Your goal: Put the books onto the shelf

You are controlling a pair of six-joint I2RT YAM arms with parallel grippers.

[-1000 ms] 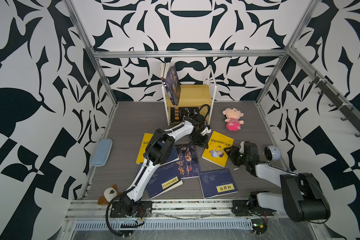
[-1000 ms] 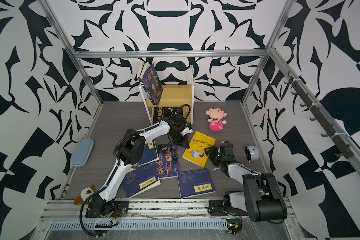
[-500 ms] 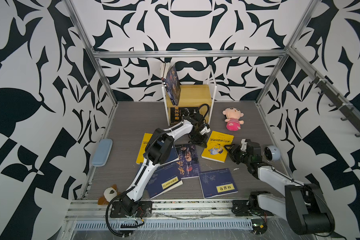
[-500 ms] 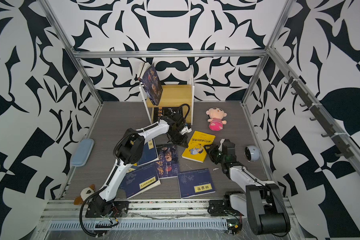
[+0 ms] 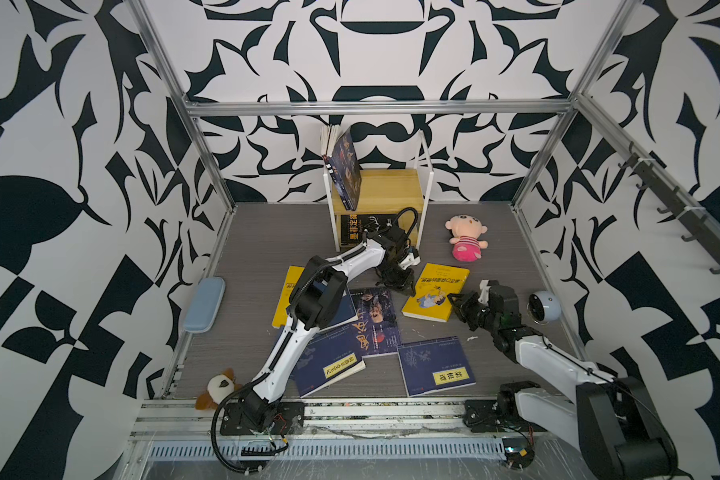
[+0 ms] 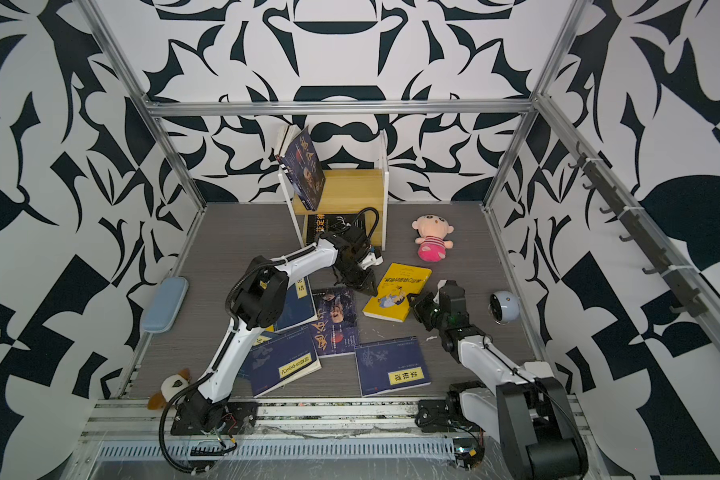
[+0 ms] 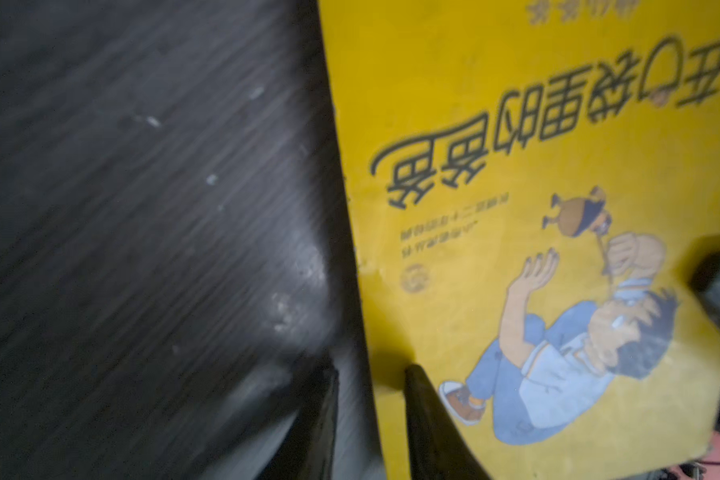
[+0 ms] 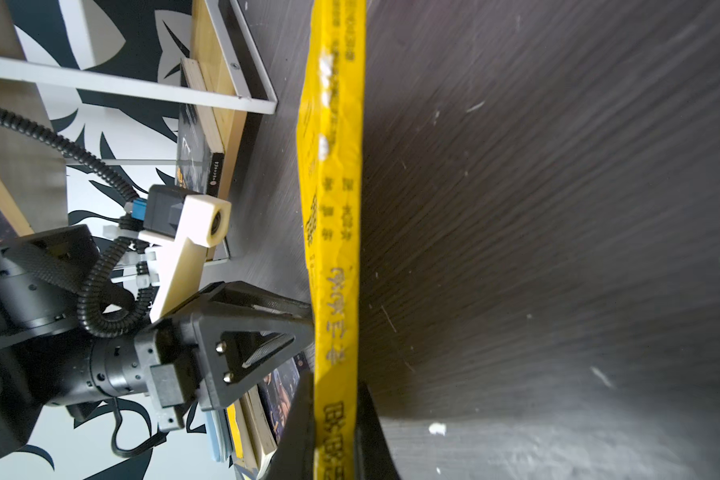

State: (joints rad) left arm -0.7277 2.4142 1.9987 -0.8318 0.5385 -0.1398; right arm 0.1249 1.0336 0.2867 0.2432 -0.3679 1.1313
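**Desk:** What's changed on your side over the last second?

**Me:** My right gripper (image 5: 453, 300) was gaping beside the yellow book (image 5: 433, 286). Now it's pinched on the book's near right corner. My left gripper (image 5: 407, 287) was clamped on the left edge half a second back and has since loosened.

**Desk:** Where does the book lie?

**Me:** On the grey table (image 5: 267, 257), mid-floor, in front of the shelf (image 5: 391, 187) and apart from it. The cover is up and the long axis runs front to back, with the far end leaning right. The title is at the far end and the cartoon figure is nearest me.

**Desk:** Can you see the grip from above?

**Me:** Not in either top view. The right wrist view shows it, with fingers (image 8: 371, 428) pressed on both faces of the yellow edge. Only the left wrist view shows the other hand's fingertips (image 7: 427, 411), which are parted and straddle the book's edge with a gap.
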